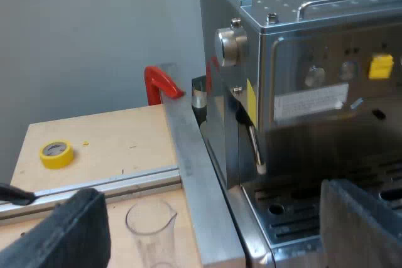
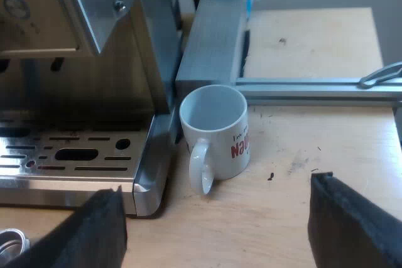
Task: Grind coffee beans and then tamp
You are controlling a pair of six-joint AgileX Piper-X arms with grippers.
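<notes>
The steel espresso machine (image 1: pixel 301 92) stands close ahead of my left gripper (image 1: pixel 213 236), whose fingers (image 1: pixel 69 230) are open and hold nothing. A clear measuring glass (image 1: pixel 151 227) stands upright on the wooden table between those fingers, beside the machine's base. My right gripper (image 2: pixel 220 230) is open and empty, just short of a white mug (image 2: pixel 213 133) with red lettering. The mug stands upright against the corner of the machine's drip tray (image 2: pixel 69 155), its handle towards me. A round metal rim (image 2: pixel 12 243) shows near one right finger.
An aluminium beam (image 1: pixel 188 155) runs along the machine's side, with a thinner rail (image 2: pixel 314 86) crossing the table. A yellow tape roll (image 1: pixel 56 153) and a red clamp (image 1: pixel 160 86) sit beyond the glass. The steam wand (image 1: pixel 254 145) hangs over the tray.
</notes>
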